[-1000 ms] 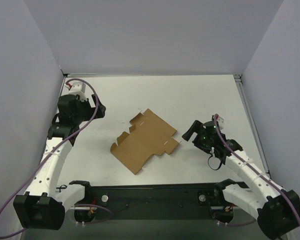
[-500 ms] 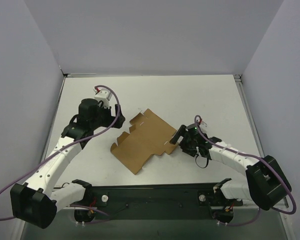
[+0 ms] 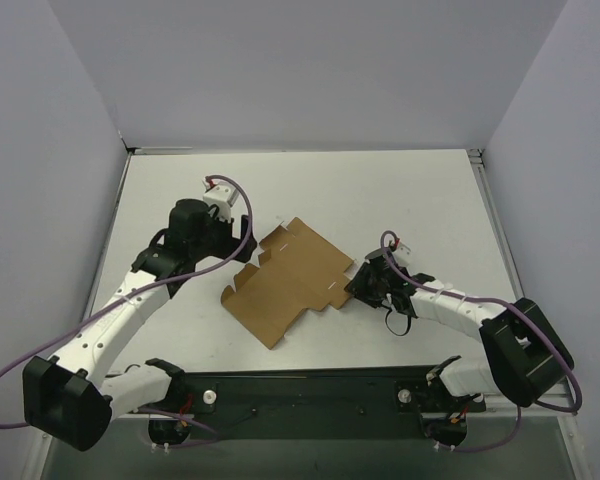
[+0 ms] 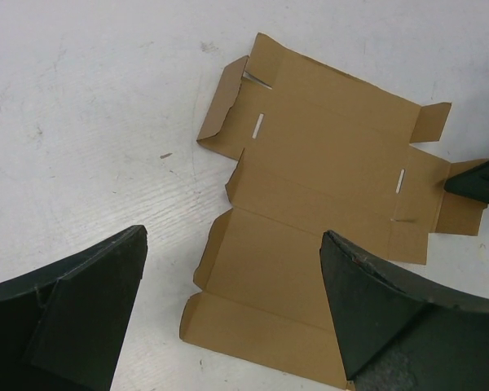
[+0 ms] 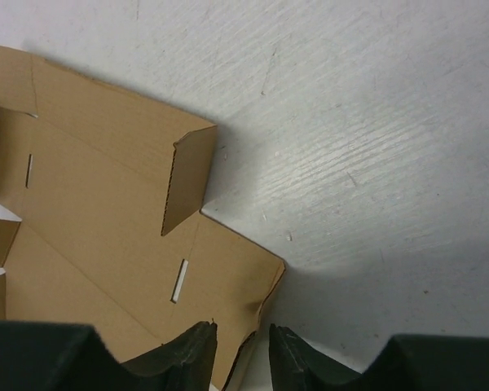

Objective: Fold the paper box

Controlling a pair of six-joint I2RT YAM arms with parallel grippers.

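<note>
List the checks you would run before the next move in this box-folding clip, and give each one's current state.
1. The paper box lies as a flat, unfolded sheet on the table: ok.
2. The left gripper is open and hovers over the sheet: ok.
3. The right gripper is lined up on the sheet's right edge, and the edge runs into the gap between its fingers: ok.
4. The right gripper is firmly clamped on that edge: not yet, because a gap still shows between the fingers.
5. The small side flap stands up and is clear of the right gripper's fingers: ok.
</note>
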